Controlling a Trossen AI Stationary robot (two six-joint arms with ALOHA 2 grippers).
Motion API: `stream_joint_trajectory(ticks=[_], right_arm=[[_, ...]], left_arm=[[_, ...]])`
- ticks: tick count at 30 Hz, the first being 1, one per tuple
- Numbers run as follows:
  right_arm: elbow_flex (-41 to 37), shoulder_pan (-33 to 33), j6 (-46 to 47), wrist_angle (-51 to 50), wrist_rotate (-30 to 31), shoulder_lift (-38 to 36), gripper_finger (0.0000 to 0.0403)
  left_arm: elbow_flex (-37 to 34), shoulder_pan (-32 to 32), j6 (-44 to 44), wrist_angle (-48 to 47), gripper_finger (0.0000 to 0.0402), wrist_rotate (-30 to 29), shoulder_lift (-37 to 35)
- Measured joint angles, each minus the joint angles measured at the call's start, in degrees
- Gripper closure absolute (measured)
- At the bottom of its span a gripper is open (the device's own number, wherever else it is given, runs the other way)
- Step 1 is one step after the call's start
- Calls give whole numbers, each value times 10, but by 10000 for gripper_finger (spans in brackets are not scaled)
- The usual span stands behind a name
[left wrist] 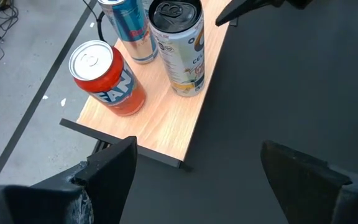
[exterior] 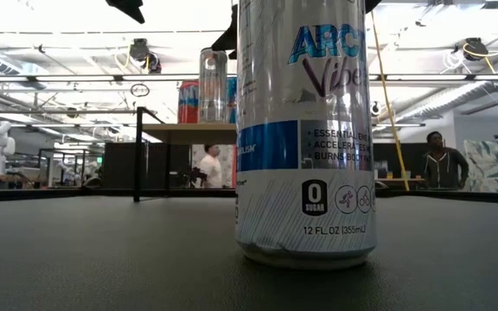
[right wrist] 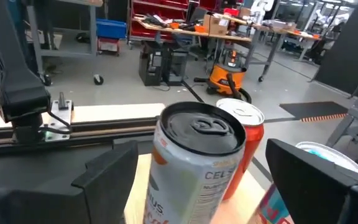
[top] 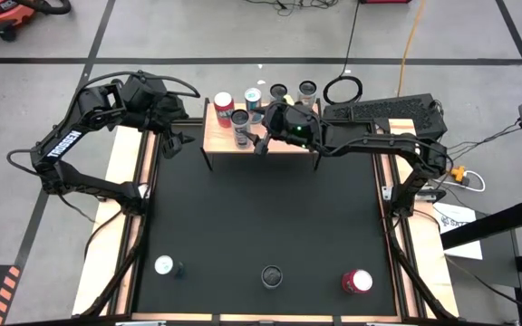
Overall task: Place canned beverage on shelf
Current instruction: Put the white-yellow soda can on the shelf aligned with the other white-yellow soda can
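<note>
Two matte-black jointed arms (top: 71, 149), white lettering on the left, looping black cables, blunt dark fingers (left wrist: 110, 168).

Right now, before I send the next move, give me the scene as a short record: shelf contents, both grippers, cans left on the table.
shelf: light-wood board at the table's far edge
cans on shelf: red can, blue can, black-topped white can, two more cans
right gripper: open, over the shelf, fingers either side of the black-topped white can, not gripping
left gripper: open, near the shelf's left end, empty
cans on table, near edge: white-topped can, dark-topped can, red can
</note>
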Motion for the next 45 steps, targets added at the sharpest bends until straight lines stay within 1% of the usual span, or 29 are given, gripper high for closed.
stream_joint_trajectory(ticks=[7, 29, 37, 45], right_arm=[[0, -6, 22, 3, 0, 1, 69], [0, -8, 54, 20, -1, 1, 69], [1, -8, 49, 59, -2, 41, 69], [1, -9, 45, 84, -3, 45, 69]], left_arm=[[0, 0, 0, 1, 63, 0, 0], [0, 0, 0, 1, 63, 0, 0], [0, 0, 0, 1, 63, 0, 0], [0, 0, 1, 1, 63, 0, 0]])
